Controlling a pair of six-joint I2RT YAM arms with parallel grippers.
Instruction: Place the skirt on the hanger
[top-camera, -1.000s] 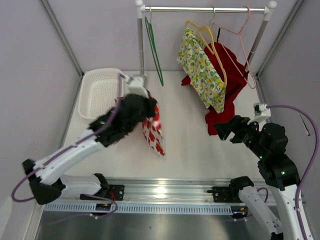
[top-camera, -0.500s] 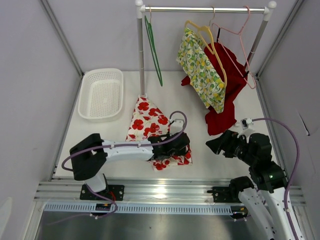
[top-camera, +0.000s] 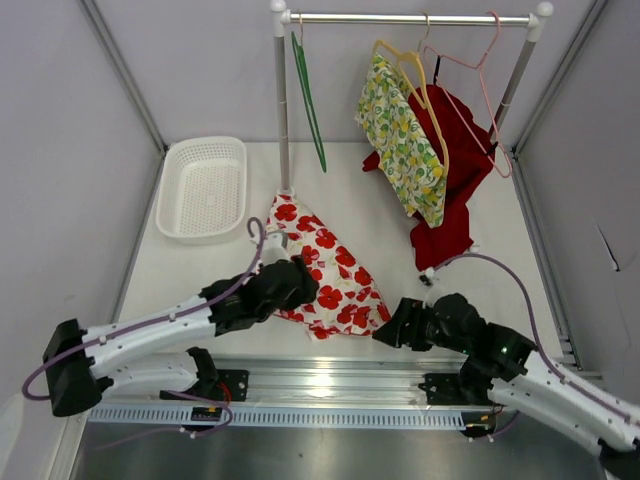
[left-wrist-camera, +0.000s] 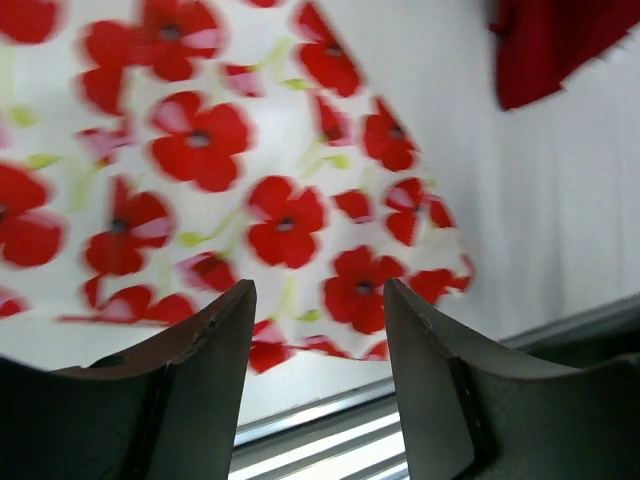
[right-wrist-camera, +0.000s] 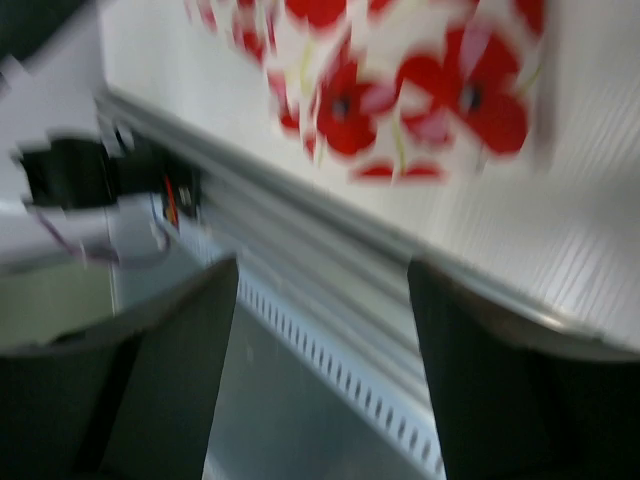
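Left hand (left-wrist-camera: 318, 300): spread, empty, above skirt (top-camera: 335, 275), poised to pinch.
Right hand (right-wrist-camera: 320, 275): spread, empty, near skirt's edge.
Skirt: flat on worktop (top-camera: 375, 225).

1. Top camera looks down from high on the near side over the whole table (top-camera: 345, 195).
2. Left wrist camera sits close above the skirt (left-wrist-camera: 200, 160).
3. Right wrist camera, blurred, seemingly shares that skirt's near edge.

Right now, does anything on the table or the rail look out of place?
The skirt lies spread on the table by the front edge, on no hanger. The red garment hangs lopsided on the rail, one end sagging low. The green hanger hangs empty. Nothing looks spilled or broken.
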